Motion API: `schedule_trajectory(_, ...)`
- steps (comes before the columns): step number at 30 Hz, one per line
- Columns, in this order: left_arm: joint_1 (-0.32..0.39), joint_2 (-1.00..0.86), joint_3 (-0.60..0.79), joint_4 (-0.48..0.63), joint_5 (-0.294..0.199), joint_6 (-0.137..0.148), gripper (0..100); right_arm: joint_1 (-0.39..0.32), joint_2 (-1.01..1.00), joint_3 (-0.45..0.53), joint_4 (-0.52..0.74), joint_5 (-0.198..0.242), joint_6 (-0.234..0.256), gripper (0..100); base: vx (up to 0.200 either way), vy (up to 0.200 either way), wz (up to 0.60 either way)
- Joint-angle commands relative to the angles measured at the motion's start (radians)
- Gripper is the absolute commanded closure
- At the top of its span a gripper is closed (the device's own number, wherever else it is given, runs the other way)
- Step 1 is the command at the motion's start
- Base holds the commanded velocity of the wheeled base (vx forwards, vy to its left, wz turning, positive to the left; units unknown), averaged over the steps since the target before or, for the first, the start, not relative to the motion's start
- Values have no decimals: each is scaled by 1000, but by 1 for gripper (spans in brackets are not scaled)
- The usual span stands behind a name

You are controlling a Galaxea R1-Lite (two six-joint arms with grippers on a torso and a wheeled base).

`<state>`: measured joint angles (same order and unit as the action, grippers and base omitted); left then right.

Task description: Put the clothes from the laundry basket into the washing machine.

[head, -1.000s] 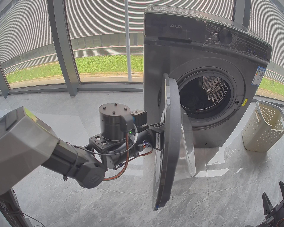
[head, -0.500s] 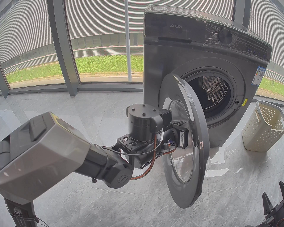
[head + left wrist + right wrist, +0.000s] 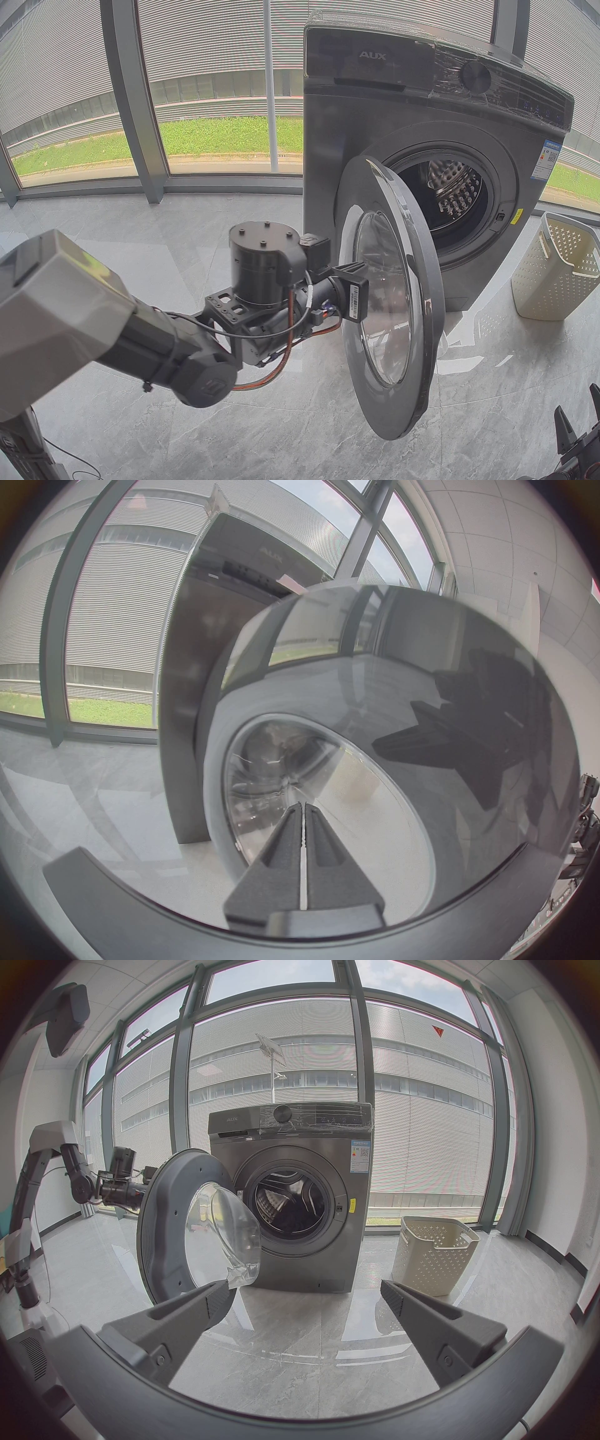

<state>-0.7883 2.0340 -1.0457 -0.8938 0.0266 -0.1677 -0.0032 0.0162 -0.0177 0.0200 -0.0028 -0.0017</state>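
the washing machine (image 3: 381, 112) stands upper right of centre in the head view, its door (image 3: 431, 312) swung partly open. the left tool (image 3: 303, 808), fingers pressed together and holding nothing, points at the door glass. the right tool (image 3: 306, 1288) gapes wide, empty. the laundry basket (image 3: 556, 275) sits on the floor at the right edge.

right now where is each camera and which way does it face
head view: up top, looking down at washing machine, open door, laundry basket; left arm shows.
left wrist view: close to the door glass; shut left gripper shows.
right wrist view: low, farther back, facing the machine; open right gripper shows.
all share the door.
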Motion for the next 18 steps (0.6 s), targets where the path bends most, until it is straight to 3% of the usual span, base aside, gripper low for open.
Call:
schedule_trajectory(1,15,-127,67,3,16,13,100,0,-16,7,0,0,-1,0,0,0,0)
schedule_trajectory(10,1,-199,49,55,18,23,100,0,-16,7,0,0,-3,0,0,0,0)
schedule_trajectory(18,-8,-143,-131,158,7,20,100,0,-16,7,1,0,-4,0,0,0,0)
